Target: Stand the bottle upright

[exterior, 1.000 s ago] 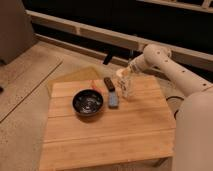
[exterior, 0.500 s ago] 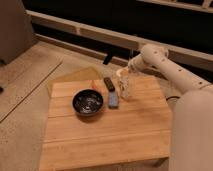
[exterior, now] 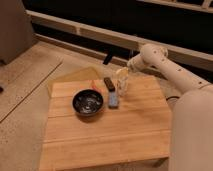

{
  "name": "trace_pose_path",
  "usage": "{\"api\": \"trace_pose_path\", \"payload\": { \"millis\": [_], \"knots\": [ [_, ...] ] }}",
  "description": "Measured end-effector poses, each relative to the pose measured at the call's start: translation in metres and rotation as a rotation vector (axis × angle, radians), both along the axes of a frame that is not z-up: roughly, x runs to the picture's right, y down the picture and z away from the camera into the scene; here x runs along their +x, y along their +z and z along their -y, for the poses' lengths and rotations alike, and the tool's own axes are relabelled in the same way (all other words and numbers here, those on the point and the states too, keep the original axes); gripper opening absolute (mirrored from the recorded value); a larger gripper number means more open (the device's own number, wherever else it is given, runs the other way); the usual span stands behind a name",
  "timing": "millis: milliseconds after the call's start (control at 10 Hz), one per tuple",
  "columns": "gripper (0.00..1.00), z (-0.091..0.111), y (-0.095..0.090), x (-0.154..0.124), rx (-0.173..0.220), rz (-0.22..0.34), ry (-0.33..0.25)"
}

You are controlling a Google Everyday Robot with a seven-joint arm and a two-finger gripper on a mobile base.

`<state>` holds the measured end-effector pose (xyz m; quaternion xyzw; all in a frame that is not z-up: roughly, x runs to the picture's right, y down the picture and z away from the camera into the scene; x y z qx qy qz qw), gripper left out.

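The claw (exterior: pixel 123 76) hangs over the far side of the wooden counter (exterior: pixel 120 135), right of the black bowl (exterior: pixel 88 102). It sits above the counter, just beside the blue-grey block (exterior: pixel 113 100). Whether the claw pinches anything, I cannot tell. A black bar (exterior: pixel 108 83) lies behind the bowl.

The gripper (exterior: pixel 123 75), at the far right of the pale slatted wooden table (exterior: pixel 110 132), is cream-white like its arm. Its fingers are whitish-cream. Left sit a black bowl (exterior: pixel 88 102), a blue-grey block (exterior: pixel 113 100) and a black bar (exterior: pixel 109 83).
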<state>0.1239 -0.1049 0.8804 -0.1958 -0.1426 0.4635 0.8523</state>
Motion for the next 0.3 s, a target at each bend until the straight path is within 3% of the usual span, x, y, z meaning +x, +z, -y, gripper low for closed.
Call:
{"api": "trace_pose_path", "payload": {
  "millis": [100, 300],
  "knots": [
    [0.8, -0.0006, -0.0017, 0.0003, -0.003, -0.002, 0.002],
    [0.8, -0.0051, -0.0116, -0.0019, -0.046, -0.011, 0.022]
  ]
}}
